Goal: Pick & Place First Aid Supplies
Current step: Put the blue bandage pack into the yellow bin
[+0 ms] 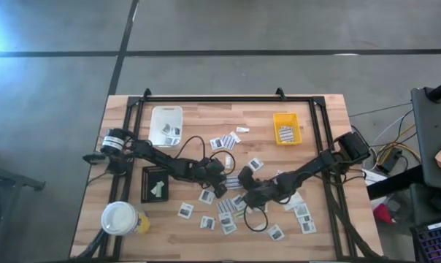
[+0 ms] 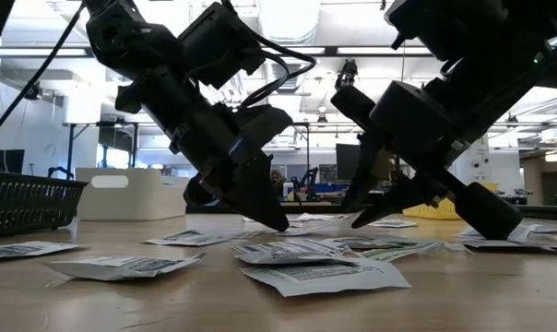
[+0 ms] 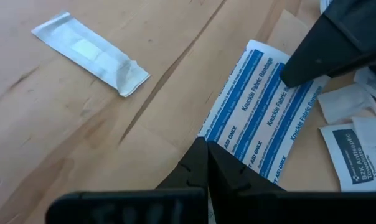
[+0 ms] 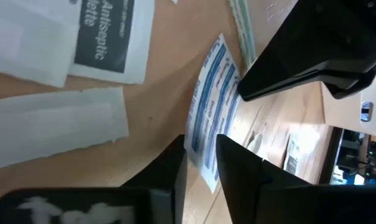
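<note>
Packets (image 1: 207,221) lie scattered along the desk's (image 1: 330,109) near edge, white squares with dark print, from about six o'clock round to four. Just beyond them, mid-desk, both claws meet over a blue-striped bandage strip (image 3: 269,118). The right claw (image 4: 200,163) straddles the strip's end, fingers partly open with the strip between them; whether they grip it I cannot tell. The left claw (image 3: 206,163) is pressed fully together, its tips down at the strip's edge and holding nothing. A cup (image 1: 120,218) stands at eight o'clock, a black tray (image 1: 155,183) at nine. Farther off, a white tray (image 1: 166,125) sits at eleven o'clock and a yellow tray (image 1: 287,128) at one, each holding packets.
</note>
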You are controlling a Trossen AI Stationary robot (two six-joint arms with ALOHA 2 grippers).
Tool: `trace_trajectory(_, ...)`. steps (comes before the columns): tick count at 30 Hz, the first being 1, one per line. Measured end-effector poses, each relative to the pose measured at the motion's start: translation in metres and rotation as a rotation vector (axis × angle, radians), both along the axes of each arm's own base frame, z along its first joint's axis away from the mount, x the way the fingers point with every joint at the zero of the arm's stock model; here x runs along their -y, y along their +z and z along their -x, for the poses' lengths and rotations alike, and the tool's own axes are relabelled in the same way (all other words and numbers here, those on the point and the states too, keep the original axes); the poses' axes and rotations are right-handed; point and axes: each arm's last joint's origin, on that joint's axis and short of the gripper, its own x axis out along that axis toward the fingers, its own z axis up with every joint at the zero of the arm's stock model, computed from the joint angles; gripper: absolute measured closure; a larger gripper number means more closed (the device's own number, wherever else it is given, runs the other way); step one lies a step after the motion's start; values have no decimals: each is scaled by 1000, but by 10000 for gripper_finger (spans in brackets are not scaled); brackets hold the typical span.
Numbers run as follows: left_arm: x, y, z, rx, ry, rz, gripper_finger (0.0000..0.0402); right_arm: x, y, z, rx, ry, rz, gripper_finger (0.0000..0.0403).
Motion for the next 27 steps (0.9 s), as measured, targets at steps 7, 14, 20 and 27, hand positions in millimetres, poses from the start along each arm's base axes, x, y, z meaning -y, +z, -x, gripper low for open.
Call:
trace_trajectory(7,0,3,-4,51,-12,-3,401,0,1,-1,11,-1,-11,361)
trace_trajectory(14,0,4,-5,59,-49,-41,401,-4,2,1,14,7,-9,392)
trace_trajectory(20,-1,16,-4,85,-79,-118,401,-4,7,3,50,-43,12,394)
trace_trajectory(27,-4,43,3,118,-30,-279,401,-4,15,4,74,-72,-15,394)
